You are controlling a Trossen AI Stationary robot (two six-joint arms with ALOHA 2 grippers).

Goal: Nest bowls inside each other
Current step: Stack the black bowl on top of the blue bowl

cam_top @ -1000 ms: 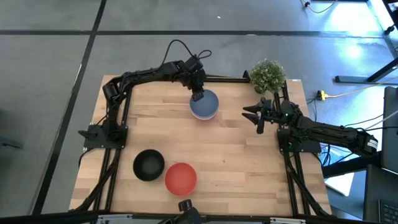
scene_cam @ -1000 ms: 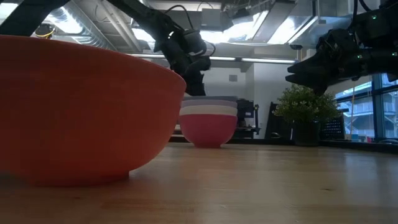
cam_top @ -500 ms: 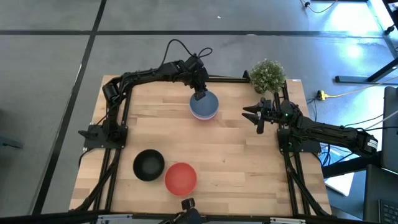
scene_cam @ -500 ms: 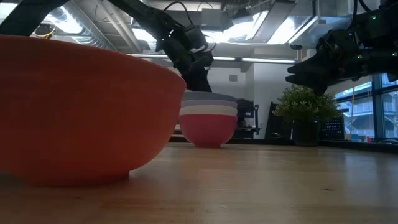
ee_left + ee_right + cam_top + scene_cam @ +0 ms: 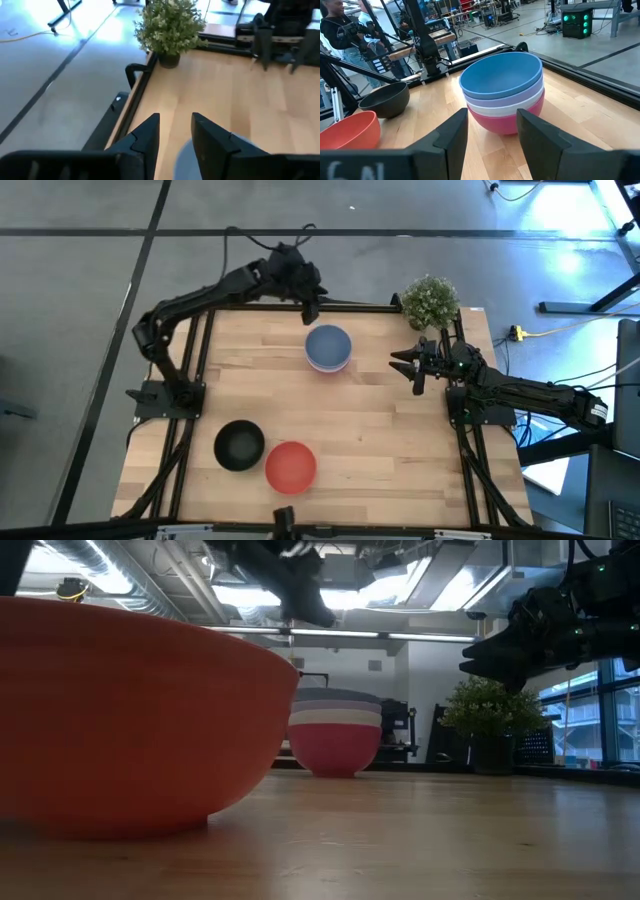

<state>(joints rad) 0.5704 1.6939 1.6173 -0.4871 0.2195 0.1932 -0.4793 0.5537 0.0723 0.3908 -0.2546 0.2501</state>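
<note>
Four bowls stand nested near the table's far edge: blue (image 5: 328,345) on top, then lavender (image 5: 505,102), white, and crimson-pink (image 5: 334,748), whose base rests on the wood. The black bowl (image 5: 239,445) and the red-orange bowl (image 5: 291,466) sit apart near the near edge. My left gripper (image 5: 310,310) hangs open and empty above the table's far edge, just beyond the stack (image 5: 250,155). My right gripper (image 5: 403,362) waits open to the right of the stack, its fingers pointing at it (image 5: 490,130).
A green potted plant (image 5: 431,300) stands at the far right corner, close to my right gripper. Bare wood lies between the stack and the two single bowls. A black frame rail runs along the far edge (image 5: 135,95). People show in the room beyond (image 5: 335,20).
My left gripper has come off the far rim of the blue bowl, risen, and drawn back toward the table's far edge. The stack has stayed in place.
</note>
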